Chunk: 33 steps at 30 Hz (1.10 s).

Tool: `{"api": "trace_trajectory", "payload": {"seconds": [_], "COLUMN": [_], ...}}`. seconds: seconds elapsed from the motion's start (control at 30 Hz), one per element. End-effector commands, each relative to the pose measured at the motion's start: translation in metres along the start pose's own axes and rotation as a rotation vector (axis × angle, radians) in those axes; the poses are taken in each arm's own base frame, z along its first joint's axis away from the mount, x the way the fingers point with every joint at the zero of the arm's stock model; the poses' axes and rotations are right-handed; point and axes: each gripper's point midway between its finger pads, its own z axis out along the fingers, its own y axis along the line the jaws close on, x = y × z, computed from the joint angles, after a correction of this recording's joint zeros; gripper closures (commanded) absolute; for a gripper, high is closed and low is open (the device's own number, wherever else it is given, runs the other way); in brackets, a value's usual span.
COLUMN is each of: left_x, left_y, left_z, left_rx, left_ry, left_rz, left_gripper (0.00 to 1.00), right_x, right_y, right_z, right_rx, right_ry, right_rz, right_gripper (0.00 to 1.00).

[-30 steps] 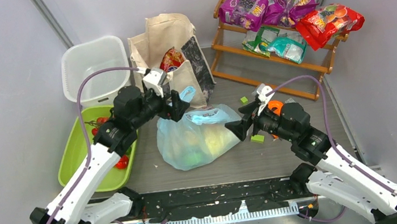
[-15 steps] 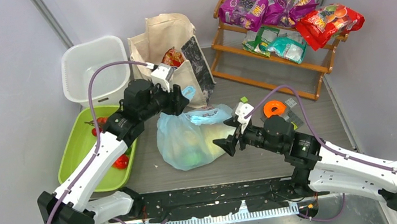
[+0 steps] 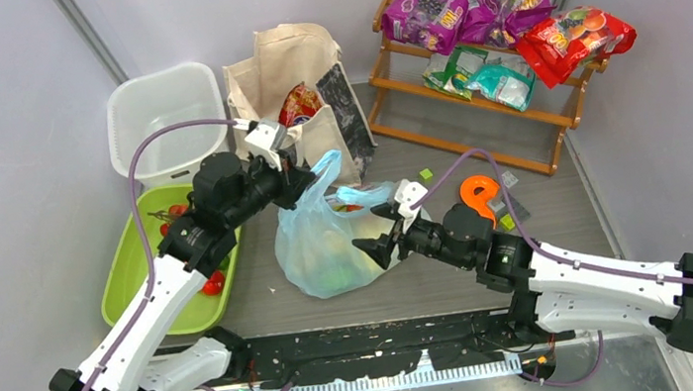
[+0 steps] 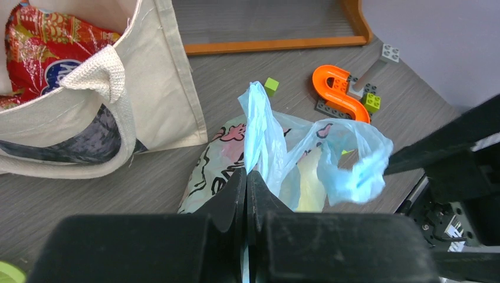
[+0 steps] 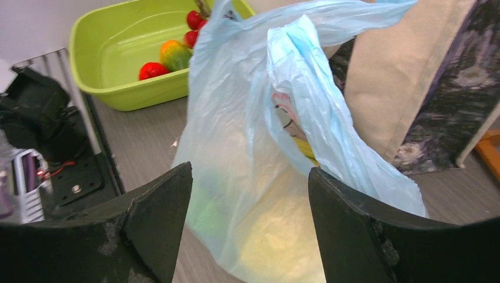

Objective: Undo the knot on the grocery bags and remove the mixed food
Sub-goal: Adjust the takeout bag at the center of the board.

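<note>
Between left fingers (image 4: pixel 227 203), crinkly blue plastic handle (image 4: pixel 257 127)

The left gripper (image 4: pixel 247 175) is clamped on one handle (image 4: pixel 257 127) of the light-blue bag (image 4: pixel 303 177). The cream tote (image 4: pixel 168 88) stands at left, holding a red snack packet (image 4: pixel 50 47).

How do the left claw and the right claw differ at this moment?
The left claw is shut; the right claw stands open. The left claw pinches a handle of the blue plastic bag; the right claw holds nothing. The left claw is at the bag's top, beside the canvas tote; the right claw faces the bag's bulging side. Both are aimed at the same bag.
</note>
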Motion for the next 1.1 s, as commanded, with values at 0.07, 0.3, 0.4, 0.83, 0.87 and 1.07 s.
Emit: {"api": "trace_trajectory", "payload": {"seconds": [0.07,0.3,0.4,0.83,0.87,1.07], "left_x": [-0.007,-0.004,-0.006,-0.027,-0.031,-0.068], "left_y": [-0.013,-0.018,-0.021,0.014,0.016,0.021], "left_z": [-0.008,-0.018,-0.024,-0.064,-0.066,-0.075], "left_rx": [0.07,0.087,0.1,-0.108,-0.116,-0.147], "left_ry": [-0.044,-0.062,-0.081,-0.176,-0.186,-0.256], "left_rz": [0.004,0.013,0.022,0.125,0.13,0.153], "left_gripper": [1.0,1.0,1.0,1.0,1.0,1.0], "right_x": [-0.026,-0.026,-0.02,-0.059,-0.063,-0.113], "right_y": [-0.043,-0.079,-0.089,-0.166,-0.167,-0.184], "right_z": [0.01,0.015,0.021,-0.028,-0.031,-0.065], "right_rx": [0.246,0.457,0.498,0.698,0.679,0.647], "right_ry": [-0.116,-0.076,-0.044,-0.108,-0.112,-0.207], "right_rz": [-0.092,-0.149,-0.162,-0.064,-0.057,-0.014], "right_gripper": [0.18,0.21,0.27,0.95,0.95,0.95]}}
